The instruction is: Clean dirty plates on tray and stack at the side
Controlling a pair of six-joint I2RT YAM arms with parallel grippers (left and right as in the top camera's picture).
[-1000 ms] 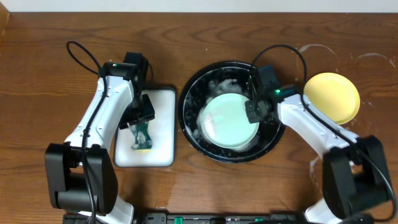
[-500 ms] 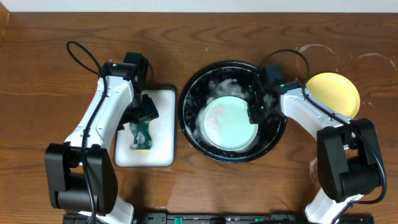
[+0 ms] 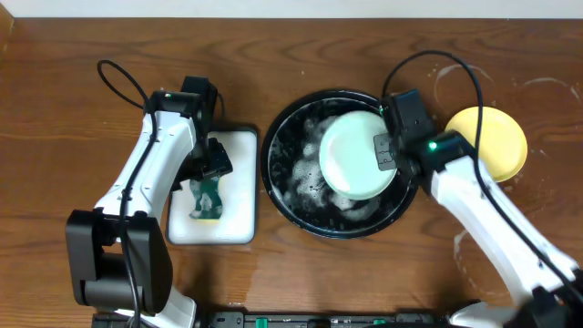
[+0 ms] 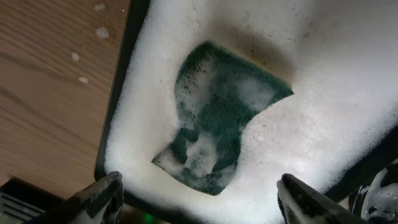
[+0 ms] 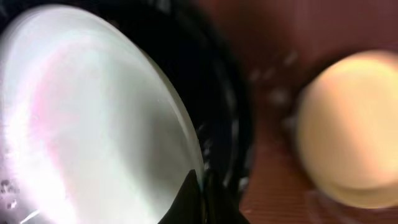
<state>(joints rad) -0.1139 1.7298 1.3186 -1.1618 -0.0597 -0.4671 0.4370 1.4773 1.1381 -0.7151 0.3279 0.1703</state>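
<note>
The left tool [image 3: 208,175] hangs over a white rectangular tray [image 3: 239,146] on the left of the brown wood-grain surface [image 3: 55,109]. It is released: in the left wrist view its two fingers [image 4: 102,194] stand wide apart, with nothing between them. Below the left tool [image 4: 202,198] lies a dark green sponge [image 4: 217,130], half sunk in the thick white foam [image 4: 323,106] that covers the white tray. From overhead the sponge [image 3: 208,197] sits in the left half of that tray.

At the centre of the surface is the large round black tray [image 3: 273,173], its floor flecked with soap foam. A pale mint-green plate [image 3: 351,155] is over the right half of this tray. The right tool [image 3: 388,151] is clenched on the plate's right rim. In the right wrist view, which is blurred, the mint-green plate [image 5: 81,112] fills the left side and looks tilted, with two dark fingers pinching its edge.

Just right of the black tray, a yellow plate [image 3: 492,141] lies flat on the surface, apart from both tools. It rests on a patch marked with whitish soapy rings [image 3: 460,77] and splashes.
</note>
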